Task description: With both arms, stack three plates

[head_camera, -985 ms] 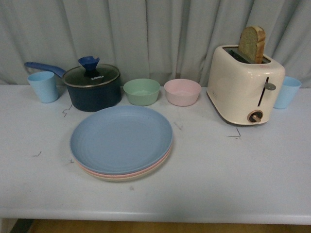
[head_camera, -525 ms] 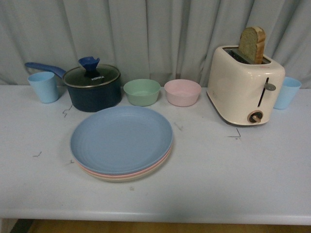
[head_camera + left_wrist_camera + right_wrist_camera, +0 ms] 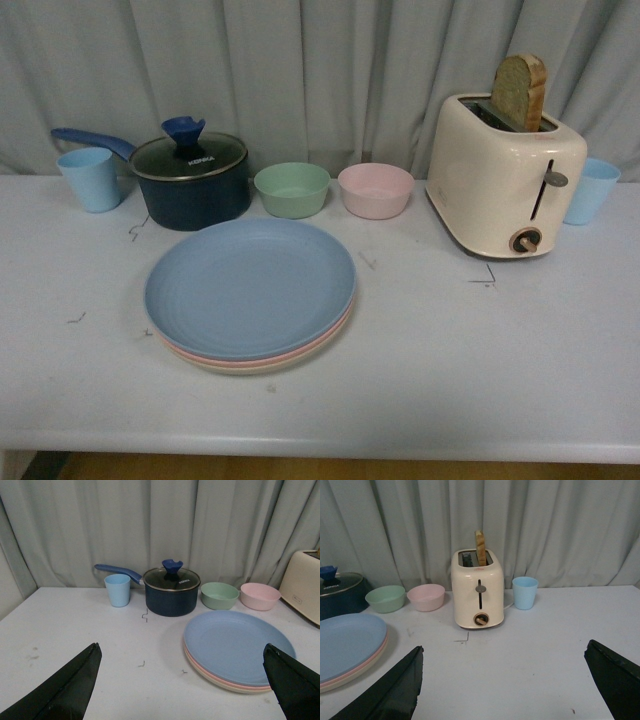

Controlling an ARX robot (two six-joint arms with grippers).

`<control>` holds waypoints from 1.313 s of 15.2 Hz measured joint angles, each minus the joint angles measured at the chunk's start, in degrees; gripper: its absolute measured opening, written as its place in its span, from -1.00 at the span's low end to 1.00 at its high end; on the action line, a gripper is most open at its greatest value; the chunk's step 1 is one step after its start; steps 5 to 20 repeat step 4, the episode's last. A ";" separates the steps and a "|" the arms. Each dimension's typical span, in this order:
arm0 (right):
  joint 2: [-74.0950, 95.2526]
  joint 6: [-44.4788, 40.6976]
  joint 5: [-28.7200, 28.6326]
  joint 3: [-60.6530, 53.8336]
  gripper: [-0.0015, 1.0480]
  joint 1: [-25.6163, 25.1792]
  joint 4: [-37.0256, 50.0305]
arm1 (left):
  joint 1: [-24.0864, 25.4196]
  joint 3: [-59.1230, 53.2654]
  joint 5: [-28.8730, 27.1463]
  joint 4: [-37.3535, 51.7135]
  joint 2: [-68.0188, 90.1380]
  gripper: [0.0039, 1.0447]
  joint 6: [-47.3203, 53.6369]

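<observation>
The three plates lie in one stack on the white table. The blue plate [image 3: 250, 286] is on top, the pink plate [image 3: 210, 357] shows as a thin rim under it, and the beige plate [image 3: 255, 367] is at the bottom. The stack also shows in the left wrist view [image 3: 235, 647] and at the edge of the right wrist view [image 3: 347, 645]. Neither arm shows in the front view. My left gripper [image 3: 182, 680] is open and empty, held back from the stack. My right gripper [image 3: 504, 680] is open and empty over bare table in front of the toaster.
Behind the stack stand a dark blue lidded saucepan [image 3: 190, 178], a green bowl [image 3: 291, 189] and a pink bowl [image 3: 375, 189]. A cream toaster [image 3: 503, 172] with a bread slice stands at the right. Light blue cups stand at far left [image 3: 90, 178] and far right [image 3: 592, 190].
</observation>
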 joint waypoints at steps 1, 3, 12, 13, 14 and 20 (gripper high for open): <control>0.00 0.00 0.00 0.00 0.87 0.00 0.00 | 0.00 0.00 0.00 0.00 0.00 0.88 0.00; 0.00 0.00 0.00 0.00 0.87 0.00 0.00 | 0.00 0.00 0.00 0.00 0.00 0.88 0.00; 0.00 0.00 0.00 0.00 0.87 0.00 0.00 | 0.00 0.00 0.00 0.00 0.00 0.88 0.00; 0.00 0.00 0.00 0.00 0.87 0.00 0.00 | 0.00 0.00 0.00 0.00 0.00 0.88 0.00; 0.00 0.00 0.00 0.00 0.87 0.00 0.00 | 0.00 0.00 0.00 0.00 0.00 0.88 0.00; 0.00 0.00 0.00 0.00 0.87 0.00 0.00 | 0.00 0.00 0.00 0.00 0.00 0.88 0.00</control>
